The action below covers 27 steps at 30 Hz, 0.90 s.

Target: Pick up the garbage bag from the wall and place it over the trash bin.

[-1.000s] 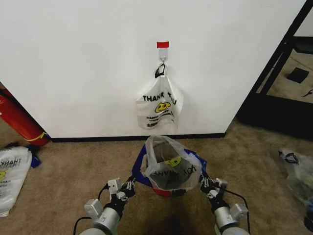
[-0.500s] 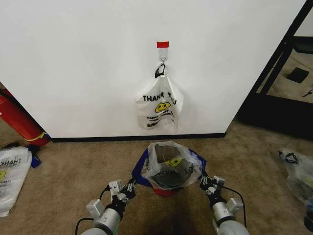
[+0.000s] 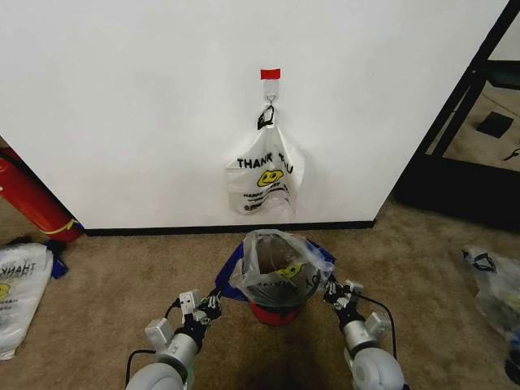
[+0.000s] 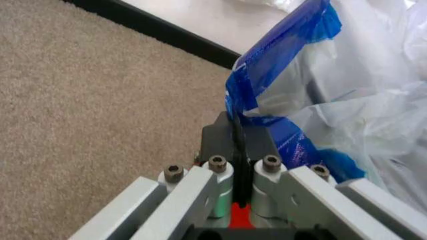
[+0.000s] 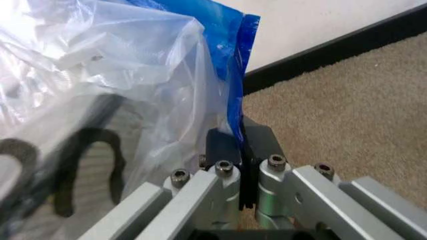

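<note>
Judging by how things lie, the task is most of the way through: the thin translucent plastic garbage bag with blue side panels and a yellow smiley [image 3: 280, 272] is off the wall and already draped over the small round black wire-mesh trash bin with a red base [image 3: 275, 313], its mouth open upward. What seems left is to settle the bag's rim down around the bin's rim and let go.

Both claws are clenched on the bag. The left gripper [image 3: 213, 301] pinches a blue side panel on the bag's left, and the left wrist view shows the blue film caught in the shut slit of the left gripper's jaws [image 4: 239, 150]. The right gripper [image 3: 331, 291] does the same on the bag's right, with the blue edge running down into its closed jaws in the right wrist view [image 5: 241, 150]. The bag is stretched between them, over the bin.

The plain white wall with a black baseboard [image 3: 122, 106] stands just behind the bin, so room to push forward is short. A whiter opaque "THANK YOU" smiley bag [image 3: 264, 175] hangs on the metal hook [image 3: 270, 101] under the red tape patch [image 3: 270, 74], above the bin and apart from it. Open beige carpet [image 3: 122, 276] lies to either side. A red cylinder [image 3: 28, 195] leans well off to the left.
</note>
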Available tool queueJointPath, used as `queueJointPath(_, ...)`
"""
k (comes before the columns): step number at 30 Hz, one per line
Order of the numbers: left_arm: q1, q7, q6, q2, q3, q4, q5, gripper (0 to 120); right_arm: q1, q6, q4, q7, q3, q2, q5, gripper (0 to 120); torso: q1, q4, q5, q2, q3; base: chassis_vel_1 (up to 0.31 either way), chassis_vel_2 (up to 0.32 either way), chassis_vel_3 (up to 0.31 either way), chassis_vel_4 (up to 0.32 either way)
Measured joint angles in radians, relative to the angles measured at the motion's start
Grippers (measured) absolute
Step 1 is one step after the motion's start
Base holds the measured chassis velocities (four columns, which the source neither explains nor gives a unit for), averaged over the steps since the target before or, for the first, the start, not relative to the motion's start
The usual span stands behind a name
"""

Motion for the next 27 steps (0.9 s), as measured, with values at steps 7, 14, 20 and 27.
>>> queueJointPath(7, -0.033, 0.002, 0.002, -0.003, 0.001, 0.036, -0.007, 0, 0.032, -0.016, -0.021, 0.0, -0.01, -0.003, -0.001, 0, 0.0, -0.0001, 0.0, 0.0, 0.0, 0.0, 0.0, 0.0, 0.0)
queueJointPath(14, -0.043, 0.018, 0.002, 0.002, 0.002, 0.058, -0.01, 0, 0.06, -0.03, -0.06, -0.008, -0.015, -0.016, -0.02, 0, 0.0, 0.0, 0.0001, 0.0, 0.0, 0.0, 0.0, 0.0, 0.0)
queueJointPath(20, -0.019, 0.047, 0.002, 0.021, 0.005, 0.054, 0.007, 0, 0.045, -0.026, -0.056, -0.032, -0.011, -0.044, -0.03, 0, 0.0, 0.0, 0.0001, 0.0, 0.0, 0.0, 0.0, 0.0, 0.0)
queueJointPath(27, 0.005, 0.062, 0.005, 0.022, 0.008, 0.027, 0.05, 3, 0.003, 0.001, -0.028, -0.066, 0.002, -0.06, -0.069, 4, 0.0, 0.0, 0.0001, 0.0, 0.0, 0.0, 0.0, 0.0, 0.0)
